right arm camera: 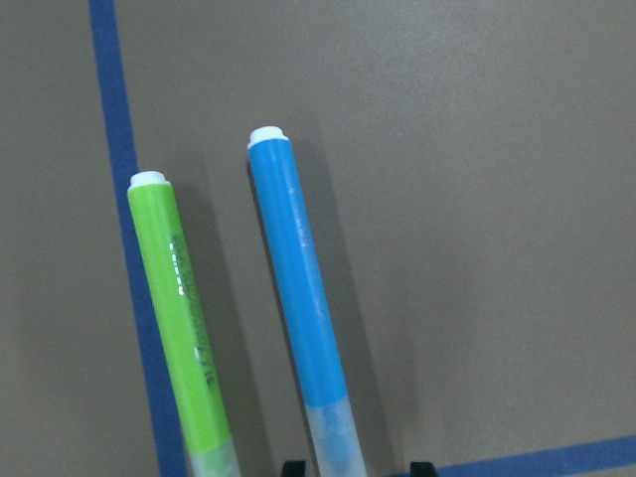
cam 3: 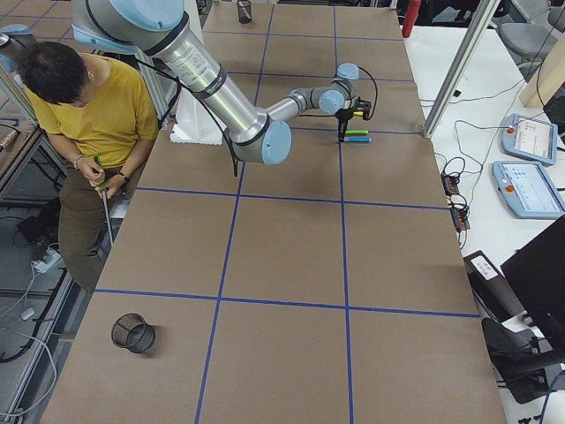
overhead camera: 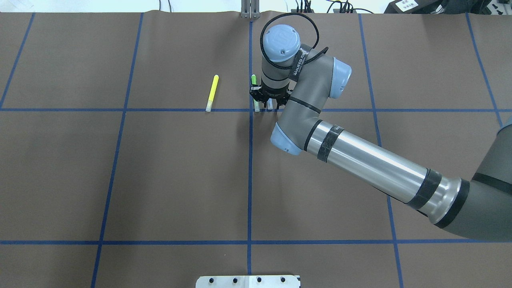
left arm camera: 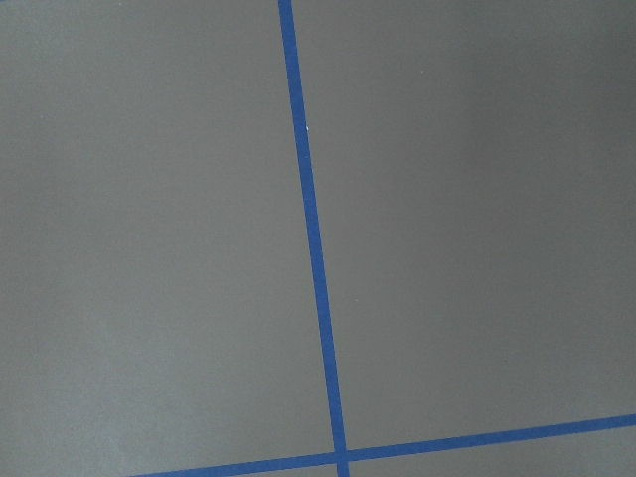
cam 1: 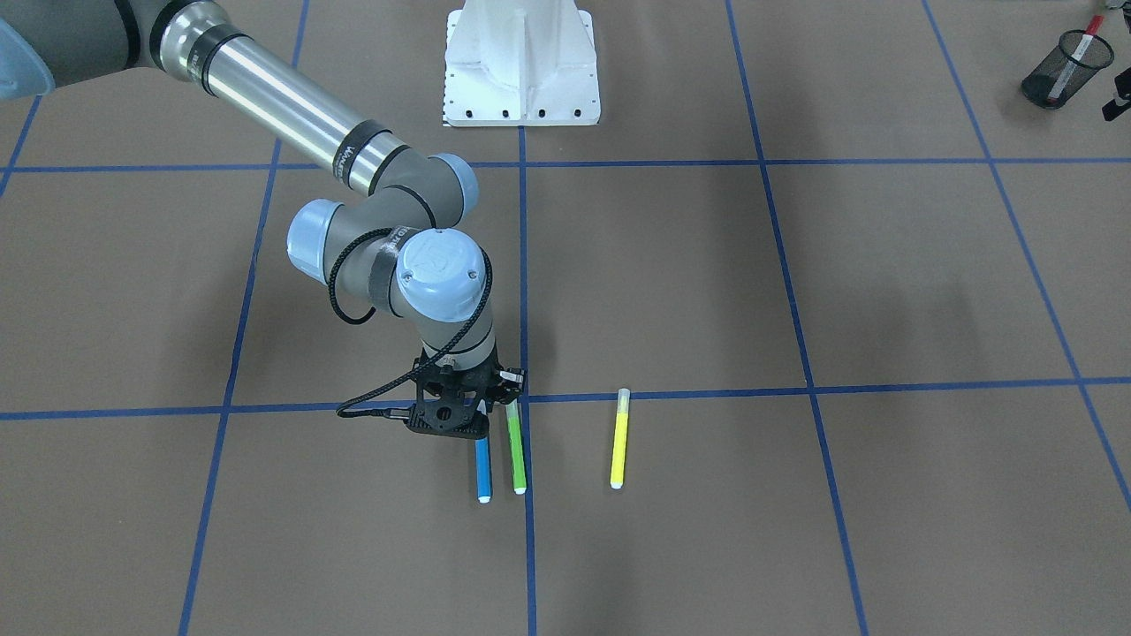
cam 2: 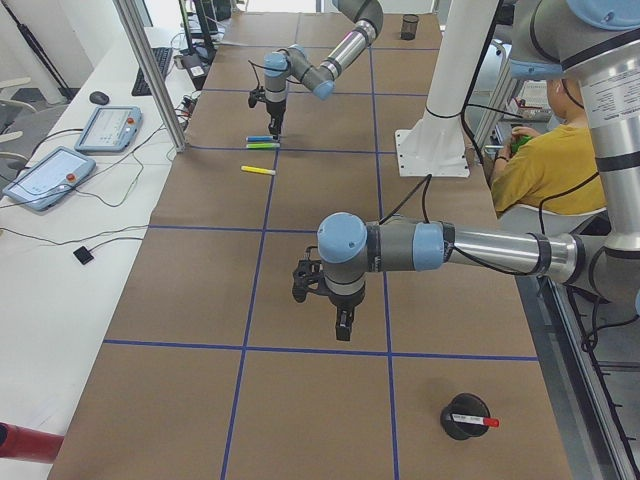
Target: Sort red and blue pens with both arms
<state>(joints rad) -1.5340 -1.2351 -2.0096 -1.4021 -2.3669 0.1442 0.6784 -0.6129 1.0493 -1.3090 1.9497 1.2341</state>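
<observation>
The white-barrelled, red-capped pen (cam 2: 478,421) is sitting in a round black mesh cup (cam 2: 455,425), well apart from the green-barrelled, clear-capped marker (right arm camera: 184,328) and at the left arm's end of the table. So 1 of the 2 pens is looking sorted. The blue-barrelled, clear-capped pen (right arm camera: 298,288) is lying flat on the brown table just beside the green marker, roughly parallel to it and not touching it, on the side away from the yellow-barrelled marker (cam 1: 620,439). It is not yet lifted, and carrying it off to its place is probably what is left.

The right arm's black 2-finger pincer (right arm camera: 356,467) is hanging directly over the blue pen's clear-capped end. Its jaws are standing apart with 1 fingertip (right arm camera: 294,467) on each side of the cap, and a gap is showing on the side away from the green marker, so nothing is being gripped. The left arm's pincer (cam 2: 343,322) is hanging over bare table well apart from the green marker; whether it is parted or closed cannot be told.
</observation>
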